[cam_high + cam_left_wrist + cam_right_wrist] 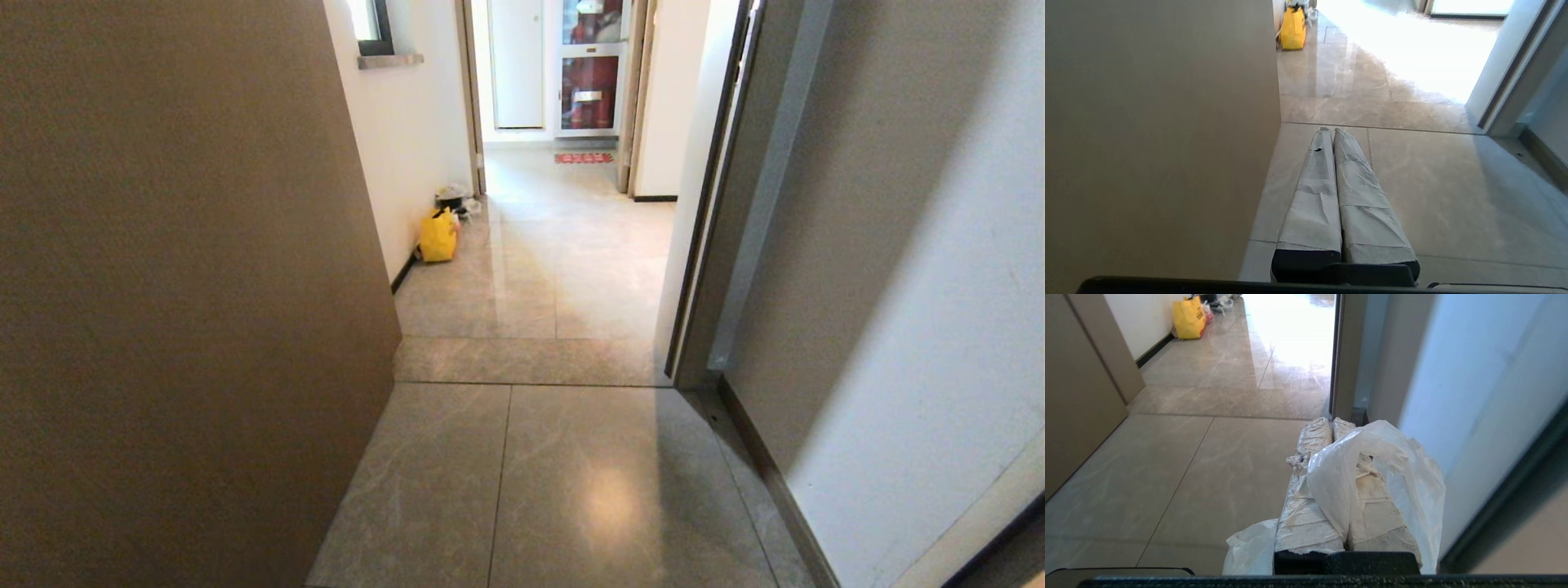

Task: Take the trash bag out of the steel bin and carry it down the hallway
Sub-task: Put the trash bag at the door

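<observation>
The trash bag [1412,486], thin white plastic, is draped over my right gripper [1331,424], whose taped fingers are shut on a fold of it. More of the bag hangs below the fingers. My left gripper [1329,130] is shut with nothing in it, held over the floor tiles beside a brown panel. Neither arm shows in the head view. The hallway [555,245] with glossy beige tiles runs ahead through a doorway. A small round container [451,198] stands far off by the left wall; I cannot tell whether it is the steel bin.
A brown door panel [180,286] fills the left side. A dark door frame [710,245] and a white wall [922,327] close the right. A yellow bag [438,235] sits against the left hallway wall. A glass-fronted cabinet [589,82] and a red mat [583,158] are at the far end.
</observation>
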Available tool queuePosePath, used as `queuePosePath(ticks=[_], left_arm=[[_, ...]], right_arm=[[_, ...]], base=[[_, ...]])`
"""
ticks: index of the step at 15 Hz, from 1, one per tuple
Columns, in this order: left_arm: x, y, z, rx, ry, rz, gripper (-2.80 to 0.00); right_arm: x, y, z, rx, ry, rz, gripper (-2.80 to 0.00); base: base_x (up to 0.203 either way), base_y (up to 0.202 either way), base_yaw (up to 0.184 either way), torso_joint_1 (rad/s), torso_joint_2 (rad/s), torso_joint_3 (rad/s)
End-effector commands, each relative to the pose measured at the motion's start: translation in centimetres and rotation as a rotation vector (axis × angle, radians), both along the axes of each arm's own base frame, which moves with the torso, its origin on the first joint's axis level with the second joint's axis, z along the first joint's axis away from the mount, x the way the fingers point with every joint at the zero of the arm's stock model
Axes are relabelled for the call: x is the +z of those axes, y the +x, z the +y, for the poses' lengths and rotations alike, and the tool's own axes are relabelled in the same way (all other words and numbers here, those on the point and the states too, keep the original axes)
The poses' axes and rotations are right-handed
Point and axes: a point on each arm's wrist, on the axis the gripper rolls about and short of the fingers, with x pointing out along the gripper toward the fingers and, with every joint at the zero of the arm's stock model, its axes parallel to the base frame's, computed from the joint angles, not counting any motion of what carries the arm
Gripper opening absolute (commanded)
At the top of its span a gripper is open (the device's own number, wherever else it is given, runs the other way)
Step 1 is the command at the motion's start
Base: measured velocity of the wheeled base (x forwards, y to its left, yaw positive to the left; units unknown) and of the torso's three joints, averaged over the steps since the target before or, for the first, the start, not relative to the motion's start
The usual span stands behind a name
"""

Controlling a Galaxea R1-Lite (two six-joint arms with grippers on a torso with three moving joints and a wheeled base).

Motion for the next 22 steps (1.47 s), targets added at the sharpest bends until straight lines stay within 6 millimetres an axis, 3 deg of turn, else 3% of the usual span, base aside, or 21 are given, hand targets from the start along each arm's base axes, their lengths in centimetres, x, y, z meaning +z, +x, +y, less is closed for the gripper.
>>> queuePosePath(ticks=[1, 22], left_arm=[[0.0, 0.0, 0.0, 0.001, -0.001, 0.0, -2.8], [0.0, 0.0, 0.0, 0.001, 0.001, 0.0, -2.8]], right_arm=[[0.01, 0.01, 0.0, 0.001, -0.001, 0.001, -2.8], [0.01, 0.01, 0.0, 0.001, 0.0, 0.001, -2.8]], base=[[0.194, 0.0, -0.001, -0.002, 0.0, 0.003], [0.191, 0.0, 0.0, 0.003, 0.0, 0.002]])
